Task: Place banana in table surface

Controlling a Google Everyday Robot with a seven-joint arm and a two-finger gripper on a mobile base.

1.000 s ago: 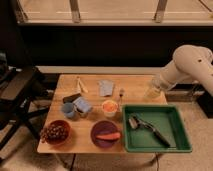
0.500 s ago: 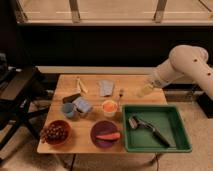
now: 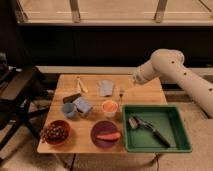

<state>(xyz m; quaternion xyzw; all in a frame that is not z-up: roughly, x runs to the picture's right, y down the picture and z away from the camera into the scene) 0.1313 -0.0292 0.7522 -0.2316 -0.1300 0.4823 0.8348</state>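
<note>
The banana (image 3: 80, 85), small and pale yellow, lies on the table surface (image 3: 146, 96) near its far left edge. The table surface is a light-brown wooden top. My gripper (image 3: 134, 78) is at the end of the white arm that comes in from the right. It hangs over the far right part of the table, well to the right of the banana. I see nothing in it.
On the table: a grey-blue cloth (image 3: 105, 87), a blue mug (image 3: 69, 110), a blue sponge (image 3: 83, 105), an orange cup (image 3: 109, 107), a red bowl of grapes (image 3: 56, 132), a purple plate (image 3: 99, 129) with a carrot (image 3: 108, 136). A green tray (image 3: 175, 142) holds a brush. A black chair (image 3: 20, 95) stands left.
My arm has swung left and toward the back of the table; the gripper now sits further over the tabletop. The objects have not moved.
</note>
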